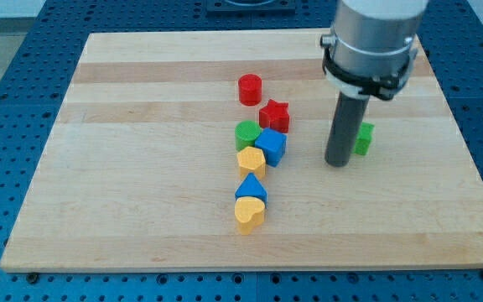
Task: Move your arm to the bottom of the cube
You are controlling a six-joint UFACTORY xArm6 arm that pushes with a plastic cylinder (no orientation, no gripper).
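Note:
A blue cube sits near the board's middle, touching a green round block to its left, a red star above it and a yellow hexagonal block at its lower left. My tip rests on the board to the right of the cube, slightly lower in the view, with a clear gap between them. The rod hides part of a green block just right of it.
A red cylinder stands above the cluster. A blue triangle and a yellow heart lie below the yellow hexagonal block. The wooden board sits on a blue perforated table.

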